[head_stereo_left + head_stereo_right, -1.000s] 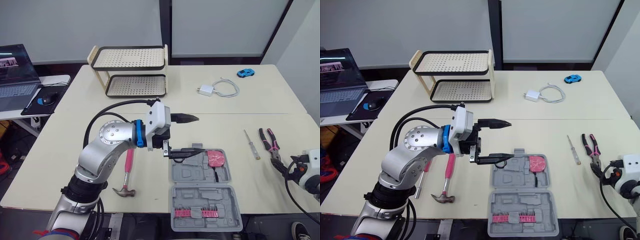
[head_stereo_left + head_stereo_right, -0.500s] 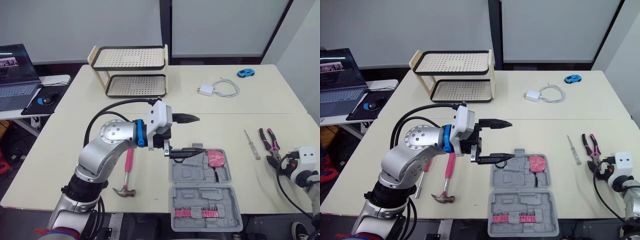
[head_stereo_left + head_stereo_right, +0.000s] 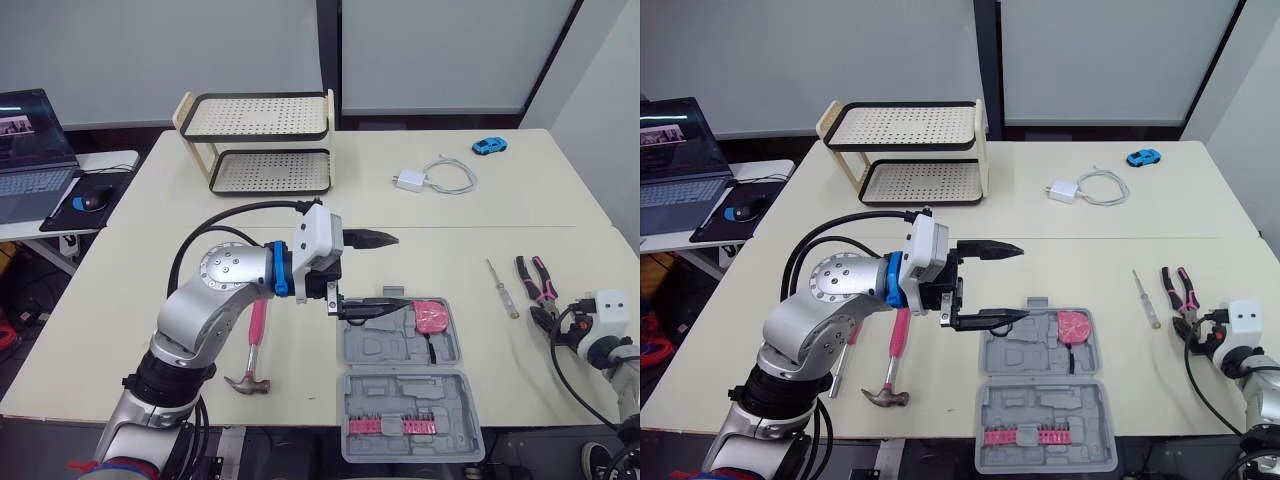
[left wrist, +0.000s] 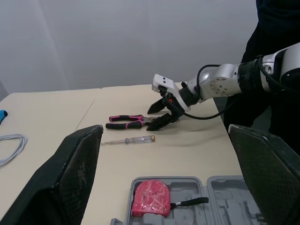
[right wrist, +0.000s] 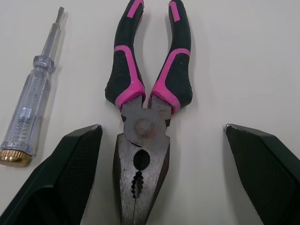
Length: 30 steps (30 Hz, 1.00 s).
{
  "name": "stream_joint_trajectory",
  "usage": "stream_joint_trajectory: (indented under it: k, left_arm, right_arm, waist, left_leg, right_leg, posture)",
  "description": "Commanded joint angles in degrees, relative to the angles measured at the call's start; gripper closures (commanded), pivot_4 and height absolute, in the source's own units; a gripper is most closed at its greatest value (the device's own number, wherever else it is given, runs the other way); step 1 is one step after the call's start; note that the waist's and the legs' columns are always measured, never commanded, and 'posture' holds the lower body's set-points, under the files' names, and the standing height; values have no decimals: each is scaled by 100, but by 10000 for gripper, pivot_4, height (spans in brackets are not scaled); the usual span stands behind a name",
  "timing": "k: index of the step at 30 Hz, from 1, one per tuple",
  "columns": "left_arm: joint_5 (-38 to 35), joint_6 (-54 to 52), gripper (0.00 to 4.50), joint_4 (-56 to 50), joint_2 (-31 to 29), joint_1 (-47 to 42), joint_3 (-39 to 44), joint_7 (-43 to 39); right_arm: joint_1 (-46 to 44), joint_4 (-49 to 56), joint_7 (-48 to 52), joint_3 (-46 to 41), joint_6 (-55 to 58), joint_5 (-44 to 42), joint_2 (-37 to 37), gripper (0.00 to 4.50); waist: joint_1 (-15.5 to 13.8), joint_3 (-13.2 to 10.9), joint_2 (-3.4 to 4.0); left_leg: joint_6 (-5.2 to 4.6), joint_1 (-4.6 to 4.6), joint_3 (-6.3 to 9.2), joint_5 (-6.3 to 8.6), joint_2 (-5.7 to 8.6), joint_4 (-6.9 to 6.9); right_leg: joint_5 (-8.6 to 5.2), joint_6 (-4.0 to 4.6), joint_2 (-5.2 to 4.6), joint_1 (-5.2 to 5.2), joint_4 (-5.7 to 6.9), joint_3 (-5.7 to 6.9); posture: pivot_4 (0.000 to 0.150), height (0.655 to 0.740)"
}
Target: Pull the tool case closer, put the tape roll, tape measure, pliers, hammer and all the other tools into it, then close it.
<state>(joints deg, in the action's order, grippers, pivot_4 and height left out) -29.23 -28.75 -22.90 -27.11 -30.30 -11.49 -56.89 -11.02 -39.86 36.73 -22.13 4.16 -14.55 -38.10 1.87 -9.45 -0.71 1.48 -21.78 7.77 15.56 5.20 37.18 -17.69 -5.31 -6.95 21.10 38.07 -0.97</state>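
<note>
The grey tool case [image 3: 382,392] lies open near the table's front edge, with a pink tape measure [image 3: 433,316] in its far half and a row of pink bits [image 3: 392,428] in its near half. My left gripper [image 3: 398,268] hovers open over the case's far left corner, holding nothing. A pink-handled hammer [image 3: 254,340] lies left of the case, under my left arm. To the right lie a clear-handled screwdriver [image 3: 502,288] and pink-and-black pliers [image 5: 140,126]. My right gripper [image 3: 545,322] is open, its fingers either side of the pliers' head without touching it.
A two-tier perforated rack [image 3: 258,140] stands at the back left. A white charger with cable [image 3: 435,177] and a blue toy car [image 3: 489,146] lie at the back right. A laptop [image 3: 30,150] and mouse sit on a side table to the left.
My right gripper has moved forward and inward to the pliers' head. My left gripper has hardly moved.
</note>
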Motion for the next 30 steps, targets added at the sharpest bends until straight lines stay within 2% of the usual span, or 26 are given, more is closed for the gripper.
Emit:
stream_joint_trajectory:
  k: [1, 6, 9, 16, 17, 25, 30]
  left_arm:
    - [-134, 52, 0, -179, 23, -7, 84, 12]
    - [-79, 108, 0, -154, 21, -9, 64, 13]
    - [-91, 98, 0, -169, 31, -9, 59, 31]
    - [-94, 107, 0, -163, 55, -2, 54, 50]
    - [-95, 114, 0, -159, 67, 0, 57, 57]
    - [-138, 56, 0, -157, 63, 20, 69, 23]
    - [-364, 165, 0, -121, 12, 204, 268, -175]
  right_arm:
    - [-75, -168, 89, 97, -91, 78, -85, 367]
    - [-122, -294, 136, 205, -254, 125, -109, 367]
    - [-144, -323, 149, 213, -278, 93, -82, 5852]
    - [-126, -303, 39, 203, -270, 84, -58, 30814]
    - [-112, -294, 30, 203, -252, 79, -54, 33260]
    - [11, -125, -66, 111, -306, -23, -23, 33324]
    - [284, 682, -117, -145, -223, -190, -237, 33324]
  waist:
    - [2, 1, -1]
    - [2, 1, -2]
    - [2, 1, -2]
    - [-5, 2, -2]
    - [-5, 2, -2]
    - [-6, 2, -3]
    - [-12, 3, -2]
  left_leg:
    - [0, 0, 0, 0, 0, 1]
    - [0, 0, 0, 0, 0, 2]
    - [0, 0, 0, 0, -1, 3]
    - [0, -1, 1, 0, 1, 3]
    - [0, -1, 1, 0, 1, 4]
    - [0, 0, 1, 0, 1, 5]
    - [0, -4, 3, 0, 2, 4]
  right_leg:
    - [0, 0, 0, 0, 0, 0]
    - [0, 0, 0, -1, 0, 0]
    - [1, -1, 0, -1, 0, 0]
    - [1, -1, 0, -2, 0, 0]
    - [1, -1, 0, -2, 0, 0]
    - [1, -2, 0, -4, -1, 1]
    - [1, -2, -1, -1, -1, 1]
  posture:
    - [1500, 7400]
    - [1500, 7400]
    - [1500, 7400]
    - [1500, 7400]
    - [1500, 7400]
    - [1500, 7400]
    - [1500, 7400]
